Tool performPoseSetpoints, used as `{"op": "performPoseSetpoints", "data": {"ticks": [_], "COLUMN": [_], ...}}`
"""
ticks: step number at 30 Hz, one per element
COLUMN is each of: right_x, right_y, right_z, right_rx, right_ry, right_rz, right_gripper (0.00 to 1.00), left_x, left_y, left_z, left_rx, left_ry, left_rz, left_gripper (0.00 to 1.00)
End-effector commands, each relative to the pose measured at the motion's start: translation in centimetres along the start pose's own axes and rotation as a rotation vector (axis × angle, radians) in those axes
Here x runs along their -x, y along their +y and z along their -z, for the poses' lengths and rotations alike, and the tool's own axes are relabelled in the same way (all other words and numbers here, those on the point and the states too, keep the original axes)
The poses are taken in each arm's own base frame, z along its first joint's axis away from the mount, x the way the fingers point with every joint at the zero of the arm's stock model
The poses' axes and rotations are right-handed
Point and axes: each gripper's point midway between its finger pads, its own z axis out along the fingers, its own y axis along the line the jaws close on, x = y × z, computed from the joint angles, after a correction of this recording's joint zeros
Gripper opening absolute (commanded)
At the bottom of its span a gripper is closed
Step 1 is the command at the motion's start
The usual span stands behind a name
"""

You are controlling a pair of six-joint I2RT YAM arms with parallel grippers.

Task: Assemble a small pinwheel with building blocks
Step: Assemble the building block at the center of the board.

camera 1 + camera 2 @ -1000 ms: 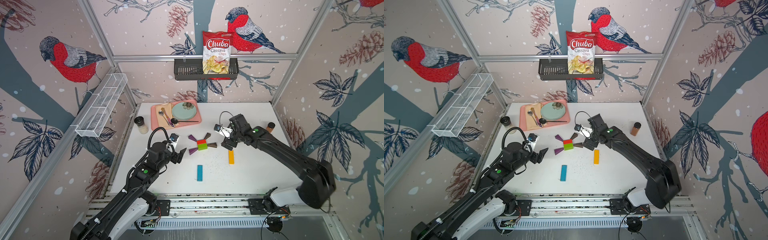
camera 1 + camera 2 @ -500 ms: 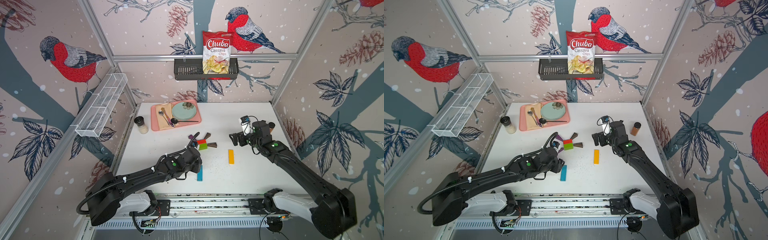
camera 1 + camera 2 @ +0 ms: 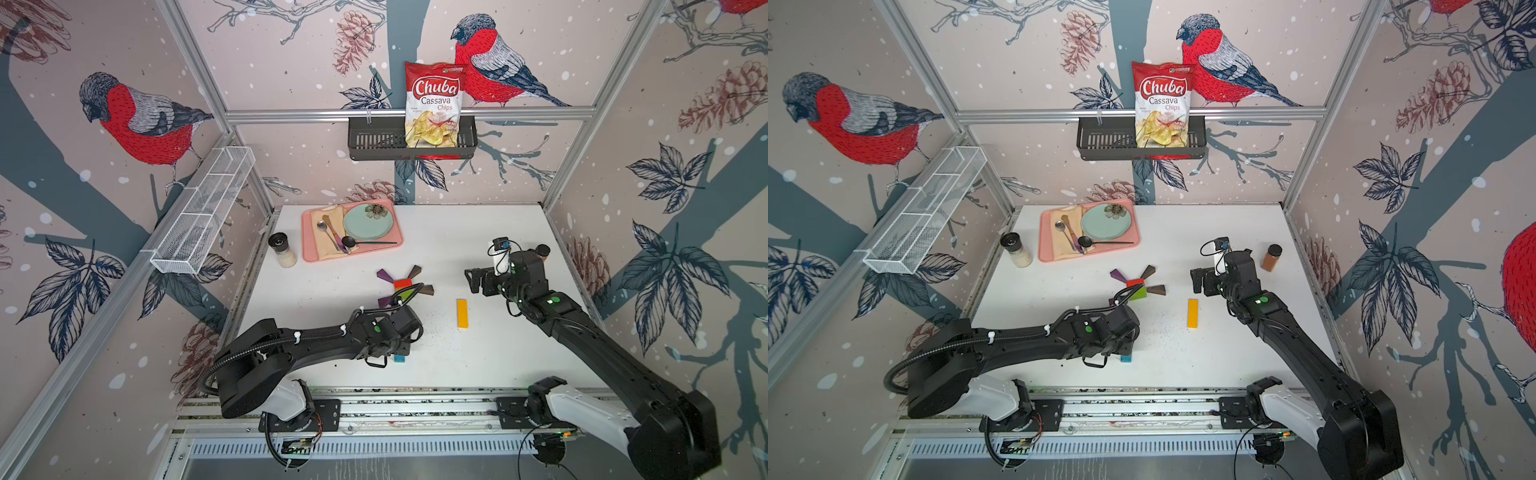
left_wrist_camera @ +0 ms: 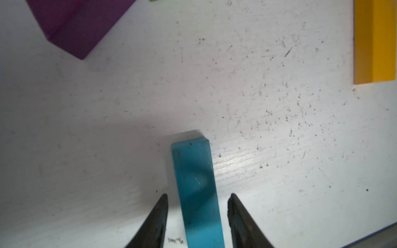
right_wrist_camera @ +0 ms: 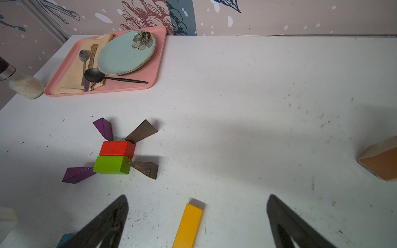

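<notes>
Left gripper [image 4: 198, 195]: jaws apart, straddling blue bar [image 4: 193, 171], gaps either side, no grip. Right gripper [image 5: 197, 196]: wide apart, empty, near yellow bar [image 5: 189, 225]. Pinwheel [image 3: 405, 286]: red-green hub [image 5: 113, 156] and four wedge blades [image 5: 141, 131] placed; stick outstanding, both bars lying apart from hub.

We see three walls [image 3: 291, 50] papered in pale pink and printed with red-breasted bullfinches [image 3: 137, 120], pine cones and dark blue branches. Aluminium posts and a cross rail [image 3: 291, 114] frame them. A white wire shelf [image 3: 203, 216] hangs on the left wall. A black slotted basket [image 3: 374, 141] hangs from the rail on the back wall and holds a bag of cassava chips [image 3: 434, 104]. Below lies the white worktop [image 3: 457, 232], scuffed, speckled and evenly lit. A metal track [image 3: 415, 405] runs along its near edge.
</notes>
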Motion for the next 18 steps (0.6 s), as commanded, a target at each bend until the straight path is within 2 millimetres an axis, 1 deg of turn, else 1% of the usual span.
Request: {"op": "performPoseSetpoints", "data": {"ticks": [1,4,9,14,18], "right_x": [0.5,0.5,0.9,1.1,1.2], "right_y": [0.0,-0.1,-0.4,-0.7,-0.6], "right_z": [-0.1,-0.1,0.1,0.3,0.4], "right_rx": [0.005,0.0,0.004,0.012,0.023], "right_ry": [-0.013,-0.012,-0.033,-0.038,-0.044], "right_rz": [-0.01,-0.014,-0.034,-0.049,-0.052], "right_gripper": [0.99,0.99,0.99,0.99,1.0], "left_x": [-0.5,-0.9,-1.0,-1.0,-0.8], "left_y": [0.5,0.5,0.0,0.1,-0.3], "left_z": [-0.5,-1.0,-1.4,-1.7,-2.0], "left_rx": [0.021,0.026,0.023,0.05,0.053], "left_ry": [0.016,0.036,0.052,0.066,0.074], "left_rz": [0.02,0.018,0.001,-0.004,-0.008], "left_gripper": [0.47,0.46,0.43,0.35,0.32]}}
